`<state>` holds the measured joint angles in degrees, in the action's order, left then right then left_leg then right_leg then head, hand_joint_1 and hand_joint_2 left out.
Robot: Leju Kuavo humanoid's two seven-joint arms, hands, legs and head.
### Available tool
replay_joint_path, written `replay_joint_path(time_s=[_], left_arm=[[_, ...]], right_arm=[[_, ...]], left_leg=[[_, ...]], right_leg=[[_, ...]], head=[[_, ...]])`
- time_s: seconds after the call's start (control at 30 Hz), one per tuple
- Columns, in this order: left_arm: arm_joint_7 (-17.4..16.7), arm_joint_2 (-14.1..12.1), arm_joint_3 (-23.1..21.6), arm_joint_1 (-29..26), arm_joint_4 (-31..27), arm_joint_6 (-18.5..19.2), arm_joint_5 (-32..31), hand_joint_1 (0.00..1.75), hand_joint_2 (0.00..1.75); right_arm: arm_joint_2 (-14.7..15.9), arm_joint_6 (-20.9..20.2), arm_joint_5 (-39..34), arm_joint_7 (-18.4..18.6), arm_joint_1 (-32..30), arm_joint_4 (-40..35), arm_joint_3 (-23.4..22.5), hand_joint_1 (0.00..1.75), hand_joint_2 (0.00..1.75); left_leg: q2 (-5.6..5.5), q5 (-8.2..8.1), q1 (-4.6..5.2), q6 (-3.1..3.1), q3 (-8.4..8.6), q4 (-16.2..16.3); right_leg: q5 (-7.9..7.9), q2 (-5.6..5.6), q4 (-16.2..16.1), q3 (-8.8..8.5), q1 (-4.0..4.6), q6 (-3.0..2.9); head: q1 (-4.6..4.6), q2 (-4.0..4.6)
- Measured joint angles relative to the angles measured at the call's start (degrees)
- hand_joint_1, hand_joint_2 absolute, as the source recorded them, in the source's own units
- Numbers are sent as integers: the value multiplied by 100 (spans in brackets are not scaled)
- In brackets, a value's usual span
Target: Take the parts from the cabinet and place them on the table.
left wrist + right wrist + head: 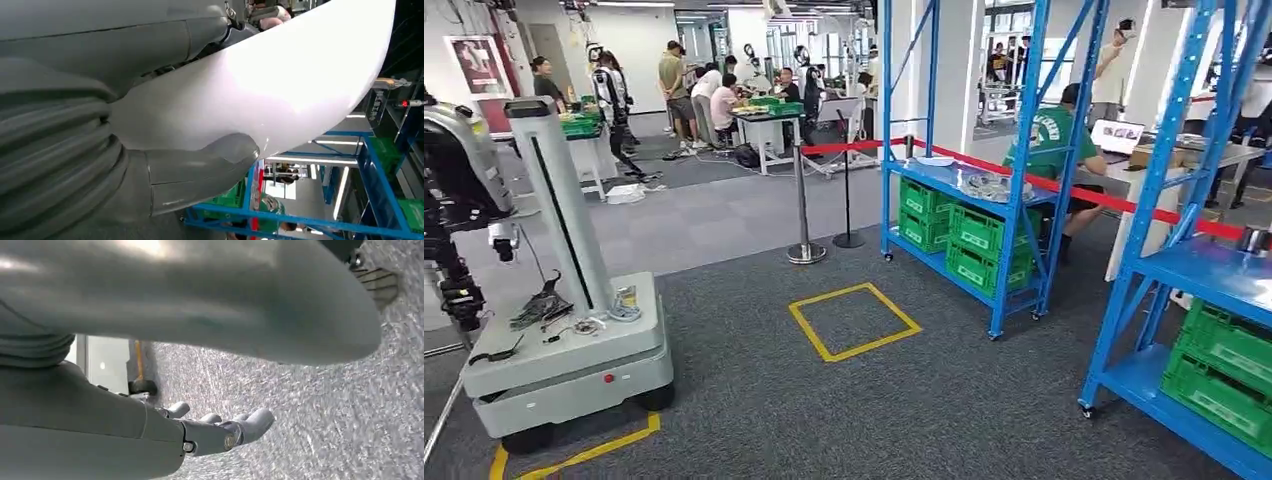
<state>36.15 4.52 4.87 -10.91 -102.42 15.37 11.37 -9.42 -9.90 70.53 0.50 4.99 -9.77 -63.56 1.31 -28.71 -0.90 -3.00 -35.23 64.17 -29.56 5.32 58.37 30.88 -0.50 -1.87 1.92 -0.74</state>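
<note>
Right, the left hand is up close in its wrist view, grey thumb laid flat against a big glossy white part. The curved white shell sits between that thumb and the grey fingers on its other side, so the hand has hold of it. How the fingers wrap is hidden behind the shell.

Over to the right hand: fingers stretched out and apart above the grey carpet, nothing in them at all.

From the head view, a blue rack stands mid-floor. On its upper shelf a clear-wrapped bundle of parts lies near the front edge, with a flat white piece toward the far end. Green crates are stacked on the shelves beneath. A second blue rack fills the right side, and it too has green crates down low.

At the left, a grey wheeled cart with a tall white column carries dark odds and ends on its deck, close to the column's foot. A yellow square is taped on the carpet between cart and rack. Behind the nearer rack, a person in a green shirt sits at a white table that has a laptop on it.
</note>
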Motion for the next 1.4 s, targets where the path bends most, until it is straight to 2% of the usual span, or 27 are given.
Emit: replay_joint_path(time_s=[0.03, 0.07, 0.2, 0.27, 0.3, 0.37, 0.4, 0.43, 0.5, 0.53, 0.57, 0.7, 0.73, 0.8, 0.87, 0.9, 0.93, 1.0, 1.03, 1.07, 1.13, 1.2, 1.23, 1.27, 1.3, 1.37, 1.4], left_arm=[[-15, 4, -24, 38, 15, 24, 0, 175, 175], [-35, 13, -59, 91, 46, 33, 2, 175, 175], [-116, 54, -146, 232, 175, 81, -2, 175, 175], [-114, 70, -179, 300, 199, 81, -2, 175, 175], [-114, 94, -199, 349, 216, 81, -4, 175, 175], [-114, 116, -238, 395, 253, 81, -4, 175, 175], [-116, 116, -240, 394, 273, 81, -4, 175, 175], [-116, 116, -238, 396, 291, 81, -4, 175, 175], [-114, 118, -242, 409, 299, 81, -4, 175, 175], [-107, 118, -245, 416, 299, 81, -4, 175, 175], [-98, 129, -243, 416, 299, 79, -4, 175, 175], [-166, 131, -242, 417, 321, -57, -101, 175, 175], [-151, 114, -240, 410, 323, -99, -116, 175, 175], [-96, 101, -236, 461, 341, -158, -129, 175, 175], [-9, 90, -236, 428, 337, -267, -212, 175, 175], [39, 77, -232, 367, 293, -363, -297, 175, 175], [59, 72, -232, 304, 244, -440, -374, 175, 175], [96, 46, -229, 187, 91, -593, -501, 175, 175], [105, 28, -232, 160, 39, -643, -501, 175, 175], [111, 13, -232, 151, 20, -669, -501, 175, 175], [112, -9, -229, 94, -22, -708, -498, 175, 175], [125, -55, -227, 62, -63, -708, -496, 175, 175], [125, -57, -227, 54, -83, -708, -496, 175, 175], [136, -61, -225, 37, -107, -708, -496, 175, 175], [133, -66, -225, 46, -118, -710, -476, 175, 175], [133, -74, -225, 51, -109, -750, -391, 175, 175], [133, -88, -225, 51, -94, -752, -347, 175, 175]], right_arm=[[0, 31, -33, -35, -2, 0, -7, 0, 0], [7, 63, -66, -74, -1, 0, -20, 0, 0], [4, 142, -159, -31, 25, 0, -98, 0, 0], [4, 151, -175, 30, 26, 0, -109, 0, 0], [4, 151, -177, 50, 16, 0, -118, 0, 0], [4, 151, -177, 55, -13, 0, -138, 0, 0], [4, 157, -179, 72, -19, 0, -142, 0, 0], [4, 164, -179, 81, -31, 0, -146, 0, 0], [4, 164, -179, 90, -30, 0, -155, 0, 0], [13, 164, -192, 92, -29, 0, -162, 0, 0], [48, 168, -199, 109, -35, 0, -175, 0, 0], [39, 188, -157, 101, 3, 0, -175, 0, 0], [22, 190, -157, 90, 5, 0, -177, 0, 0], [37, 192, -140, 61, -11, -2, -177, 0, 0], [39, 131, -19, 13, -27, -2, -173, 0, 0], [39, 96, 37, 4, -31, -2, -160, 0, 0], [42, 72, 92, 2, -34, -2, -133, 0, 0], [44, 68, 129, -72, -34, -2, -81, 0, 0], [46, 70, 116, -109, -30, -2, -81, 0, 0], [95, 72, 103, -114, -31, -7, -81, 0, 0], [114, 74, 94, -127, -24, -7, -81, 0, 0], [118, 74, 94, -131, -5, -7, -79, 0, 0], [118, 74, 94, -138, -4, -7, -79, 0, 0], [138, 74, 94, -151, 5, -7, -79, 0, 0], [138, 72, 88, -166, 1, -7, -79, 0, 0], [138, 63, 57, -192, -22, -7, -79, 0, 0], [144, 59, 26, -190, -31, -7, -79, 0, 0]], left_leg=[[250, 131, 1, 9, 245, -439], [452, 61, 44, 75, 287, -527], [94, 127, 46, 252, 294, -557], [-31, 153, 14, 308, 266, -580], [-99, 171, 14, 338, 249, -579], [-267, 180, 39, 359, 226, -570], [-362, 180, 52, 363, 224, -566], [-458, 180, 62, 363, 227, -559], [-625, 181, 70, 362, 229, -550], [-705, 184, 67, 356, 229, -550], [-755, 191, 80, 326, 211, -546], [-1018, 257, 54, 183, 129, -640], [-891, 228, 63, 185, 148, -597], [-321, -140, 93, 128, -103, -91], [-191, -535, 49, 66, -507, 768], [-183, -592, 30, 33, -632, 1040], [-170, -517, 12, 6, -619, 1028], [-67, -42, -23, -49, -193, 214], [104, 164, -36, -73, 86, -304], [449, 119, -18, -37, 176, -541], [306, 153, -9, 118, 194, -508], [147, 162, 5, 199, 160, -503], [66, 191, -31, 251, 180, -533], [-1, 204, -40, 273, 174, -538], [-67, 217, -45, 301, 161, -538], [-221, 233, -29, 339, 125, -535], [-312, 238, -17, 346, 116, -532]], right_leg=[[-19, 66, 15, -19, 4, 30], [-60, 112, 39, -20, 61, 76], [-100, 366, 5, -119, 29, 227], [-351, -249, 363, 26, -15, 286], [-567, -399, 782, 233, -11, 289], [-872, -490, 1658, 695, -3, 279], [-829, -499, 1825, 823, 9, 259], [-631, -510, 1672, 801, 25, 223], [-68, -635, 801, 478, 77, 116], [188, -861, 225, 242, 99, 51], [118, -1067, 67, 173, 92, 24], [178, -773, -53, 108, 96, -6], [232, -676, -155, 65, 38, -11], [245, -525, -207, 35, 38, -55], [221, -350, -196, 38, 42, -66], [208, -267, -187, 38, 37, -60], [191, -201, -175, 35, 26, -46], [134, -34, -109, 31, -11, 11], [93, 36, -60, 28, -26, 50], [49, 79, -11, 23, 14, 100], [2, 184, 18, -15, 46, 171], [-6, 345, -4, -73, 20, 235], [-48, 310, 10, -74, -11, 288], [-165, -103, 144, -37, -38, 321], [-381, -366, 486, 120, -53, 324], [-814, -495, 1462, 616, -43, 325], [-879, -496, 1785, 795, -40, 317]], head=[[0, 0], [0, 0], [-17, 0], [-30, 0], [-55, 0], [-57, 0], [-59, 0], [-59, 0], [-59, 0], [-59, 0], [-50, 0], [-68, 0], [-68, 0], [-59, 0], [-57, 0], [-55, 0], [-57, 0], [-57, 0], [-57, 0], [-55, 0], [-61, 0], [-61, 0], [-61, 0], [-63, 0], [-68, 0], [-72, 0], [-74, 0]])
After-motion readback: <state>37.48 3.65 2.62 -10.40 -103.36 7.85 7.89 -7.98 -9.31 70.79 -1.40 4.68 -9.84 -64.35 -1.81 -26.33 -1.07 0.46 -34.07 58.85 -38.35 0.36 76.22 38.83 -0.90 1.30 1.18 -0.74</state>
